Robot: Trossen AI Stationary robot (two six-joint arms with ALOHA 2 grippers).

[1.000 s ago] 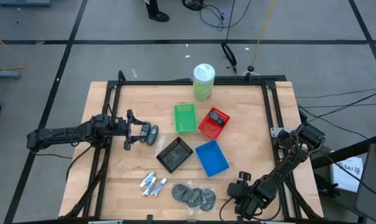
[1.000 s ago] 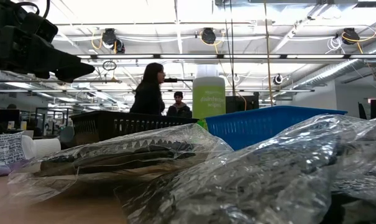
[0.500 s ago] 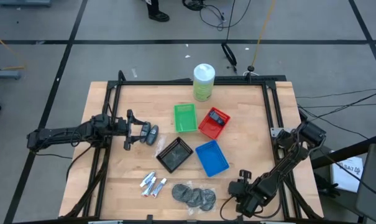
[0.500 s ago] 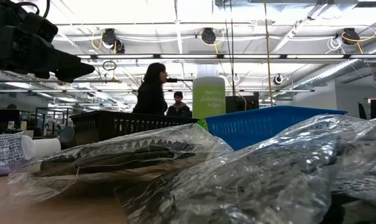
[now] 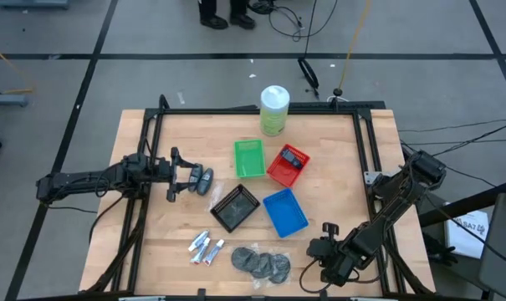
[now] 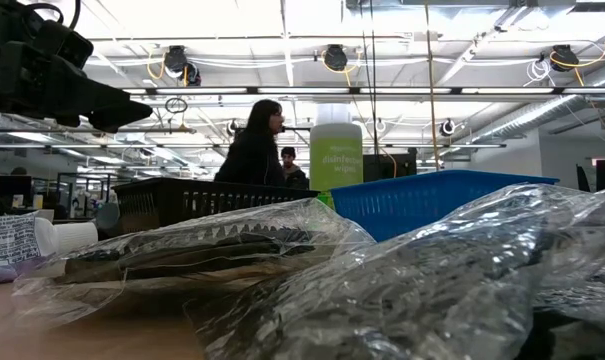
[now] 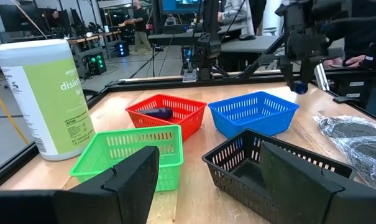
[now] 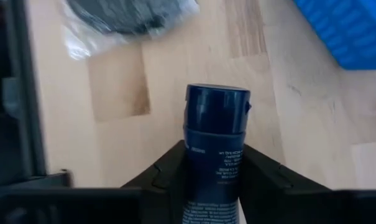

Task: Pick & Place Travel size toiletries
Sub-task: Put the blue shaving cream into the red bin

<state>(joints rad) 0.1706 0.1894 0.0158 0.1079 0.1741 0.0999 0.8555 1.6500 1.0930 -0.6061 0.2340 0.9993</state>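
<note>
Navy pack [image 8: 214,149] sits pinched in my right gripper [image 5: 326,251] near the bench's front edge, its long axis running left to right; blue tray [image 5: 283,211] lies just beyond. Left gripper [image 5: 183,176] waits spread.

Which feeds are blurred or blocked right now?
Low view: crinkled plastic bags fill the near field with glare and hide the table. Right wrist view: the navy bottle between the right claw's fingers is soft, the wood behind blurred. Left wrist view: trays sharp, left claw's fingers dark blurs.
</note>
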